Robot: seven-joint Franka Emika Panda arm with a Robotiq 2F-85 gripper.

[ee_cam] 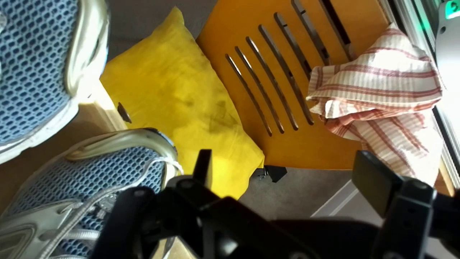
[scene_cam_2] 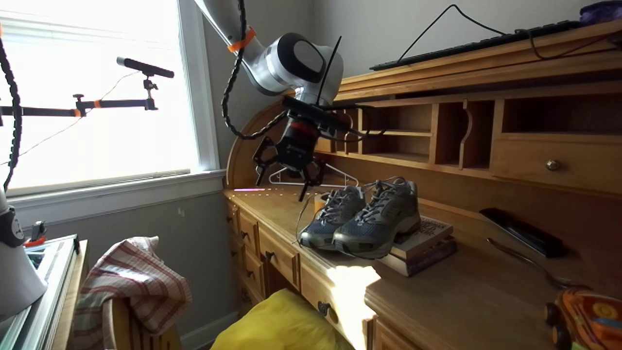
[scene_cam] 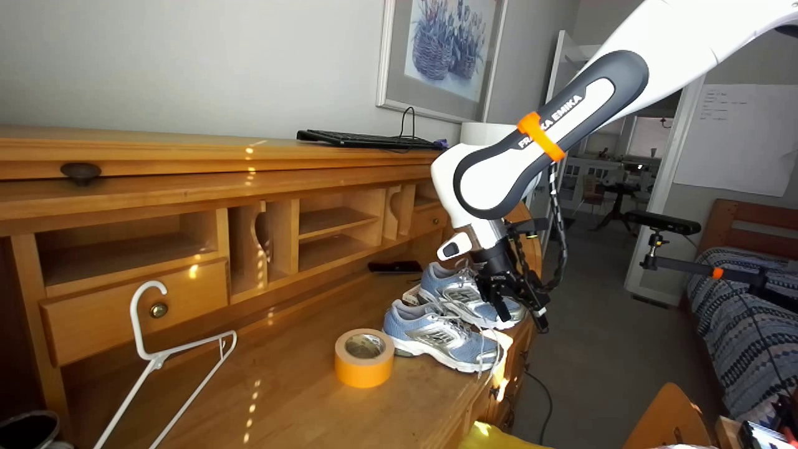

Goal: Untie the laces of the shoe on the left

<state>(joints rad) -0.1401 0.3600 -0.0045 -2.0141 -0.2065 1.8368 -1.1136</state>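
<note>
By the edge of the big wooden desk (scene_cam: 299, 399), I see two blue-grey shoes (scene_cam: 436, 337) side by side. My gripper (scene_cam_2: 280, 191) hangs near them, spread wide. Yellow tape (scene_cam: 365, 372) sits by one heel; that shoe's laces (ee_cam: 81, 234) droop over its toe.

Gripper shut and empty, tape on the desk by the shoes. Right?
Not quite: the gripper is open, its fingers wide apart in the wrist view. Rest is right: it's empty, and the tape is on the desk by the shoes.

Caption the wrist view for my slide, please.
Open, empty fingers; pale lace lying across one mesh shoe; yellow cushion below.
</note>
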